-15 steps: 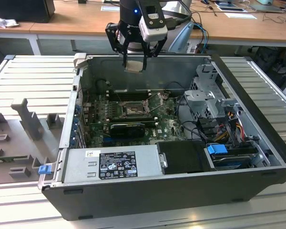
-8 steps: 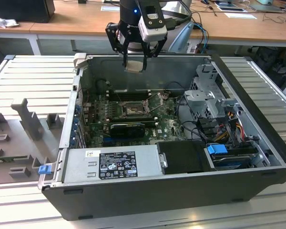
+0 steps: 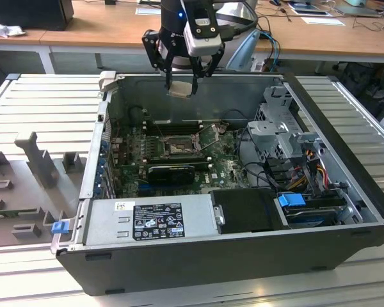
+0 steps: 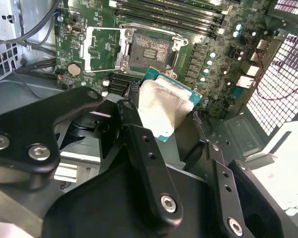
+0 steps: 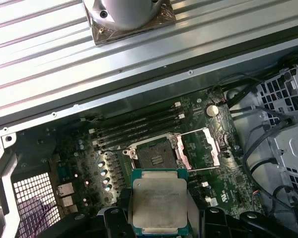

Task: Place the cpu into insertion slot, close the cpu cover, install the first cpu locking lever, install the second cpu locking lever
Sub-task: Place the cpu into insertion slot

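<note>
Cpu (image 5: 159, 201) is gripped by its edges in the hand (image 3: 182, 82), which is clenched on it, the pale metal top being seen between the black fingers (image 4: 144, 148). It is held high over the far side of the open computer case (image 3: 211, 268), well apart from the insertion slot (image 5: 156, 157) below on the green board (image 5: 223, 178). The cpu cover (image 5: 201, 148) is swung open just beside the slot, toward the exterior view's right.
</note>
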